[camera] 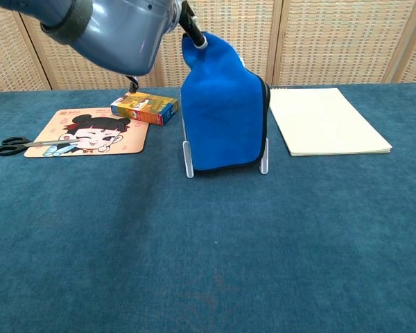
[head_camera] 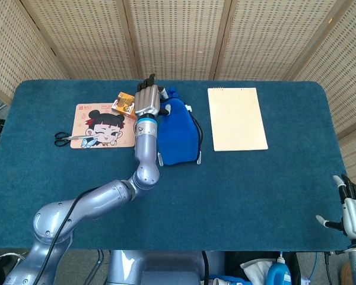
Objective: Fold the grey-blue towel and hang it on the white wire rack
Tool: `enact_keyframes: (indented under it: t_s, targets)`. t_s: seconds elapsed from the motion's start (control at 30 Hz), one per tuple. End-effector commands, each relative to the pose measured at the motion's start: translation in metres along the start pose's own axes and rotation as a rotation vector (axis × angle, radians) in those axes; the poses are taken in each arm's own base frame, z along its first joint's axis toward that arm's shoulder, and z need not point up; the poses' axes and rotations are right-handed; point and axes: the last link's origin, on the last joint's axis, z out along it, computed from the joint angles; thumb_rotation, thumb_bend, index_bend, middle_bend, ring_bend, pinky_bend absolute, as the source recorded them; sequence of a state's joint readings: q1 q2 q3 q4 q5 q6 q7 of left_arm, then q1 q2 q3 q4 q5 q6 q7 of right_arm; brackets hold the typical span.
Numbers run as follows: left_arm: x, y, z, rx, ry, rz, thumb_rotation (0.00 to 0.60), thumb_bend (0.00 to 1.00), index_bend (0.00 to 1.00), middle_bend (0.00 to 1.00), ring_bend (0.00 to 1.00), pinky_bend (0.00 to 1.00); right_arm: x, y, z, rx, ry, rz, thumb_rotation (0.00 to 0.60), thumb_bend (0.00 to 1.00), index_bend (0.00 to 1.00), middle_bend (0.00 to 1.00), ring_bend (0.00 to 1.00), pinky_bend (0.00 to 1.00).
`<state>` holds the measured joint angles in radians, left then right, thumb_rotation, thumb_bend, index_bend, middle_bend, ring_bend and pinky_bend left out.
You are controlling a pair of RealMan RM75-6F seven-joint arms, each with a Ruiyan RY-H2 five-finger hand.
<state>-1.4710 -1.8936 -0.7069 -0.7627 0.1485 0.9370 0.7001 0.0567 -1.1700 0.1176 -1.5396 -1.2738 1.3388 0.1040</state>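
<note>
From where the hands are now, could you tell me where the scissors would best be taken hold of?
Probably by the black handle loops, coming from above: the scissors lie flat, loops on the bare table, blades over the cartoon mat. The left hand, nearer, grips the towel.

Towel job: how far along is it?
Nearly done: the folded blue towel is draped over the white wire rack, whose feet show below its hem. In hand: the left hand pinches the towel's top corner. Left: let go and pull the arm away. The right hand idles open at the table's near edge.
</note>
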Motion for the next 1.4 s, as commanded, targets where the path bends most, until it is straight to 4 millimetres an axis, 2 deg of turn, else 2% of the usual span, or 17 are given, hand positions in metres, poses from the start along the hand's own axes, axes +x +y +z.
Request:
enact_keyframes:
  t_s: [0.03,0.2,0.53,0.7,0.83,0.93,1.13,1.27,1.3,1.4]
  targets:
    - [-0.009,0.001,0.000,-0.019,0.000,0.009,0.600,0.26,0.00,0.00,0.00,0.00,0.000,0.000,0.000,-0.001,-0.001,-0.001,0.600,0.00,0.00,0.00,0.00,0.00]
    - [-0.013,0.000,0.000,-0.027,0.004,0.017,0.600,0.25,0.00,0.00,0.00,0.00,-0.001,0.000,0.000,-0.004,-0.003,-0.002,0.600,0.00,0.00,0.00,0.00,0.00]
    - [-0.006,-0.007,0.002,-0.043,0.047,0.038,0.600,0.25,0.00,0.00,0.00,0.00,-0.001,0.000,0.001,-0.002,-0.003,0.001,0.600,0.00,0.00,0.00,0.00,0.00]
    - [0.013,-0.016,-0.005,-0.099,0.077,0.070,0.600,0.25,0.00,0.00,0.00,0.00,0.000,-0.002,0.000,0.006,-0.002,0.003,0.600,0.00,0.00,0.00,0.00,0.00]
    - [0.033,-0.032,-0.018,-0.155,0.102,0.100,0.600,0.24,0.00,0.00,0.00,0.00,0.000,-0.004,-0.001,0.017,0.000,0.006,0.600,0.00,0.00,0.00,0.00,0.00]
    - [0.049,-0.054,-0.035,-0.222,0.121,0.088,0.600,0.22,0.00,0.00,0.00,0.00,0.001,-0.006,-0.003,0.027,0.001,0.008,0.600,0.00,0.00,0.00,0.00,0.00]
    - [0.066,-0.097,-0.061,-0.277,0.145,0.099,0.600,0.19,0.00,0.00,0.00,0.00,0.002,-0.008,-0.005,0.042,0.007,0.014,0.600,0.00,0.00,0.00,0.00,0.00]
    - [0.079,-0.143,-0.082,-0.268,0.154,0.121,0.600,0.19,0.00,0.00,0.00,0.00,0.004,-0.011,-0.007,0.058,0.012,0.018,0.600,0.00,0.00,0.00,0.00,0.00]
    - [0.085,-0.165,-0.090,-0.244,0.163,0.133,0.600,0.19,0.00,0.00,0.00,0.00,0.005,-0.013,-0.008,0.067,0.015,0.020,0.600,0.00,0.00,0.00,0.00,0.00]
    - [0.093,-0.194,-0.107,-0.241,0.157,0.131,0.600,0.19,0.00,0.00,0.00,0.00,0.006,-0.014,-0.011,0.078,0.019,0.021,0.600,0.00,0.00,0.00,0.00,0.00]
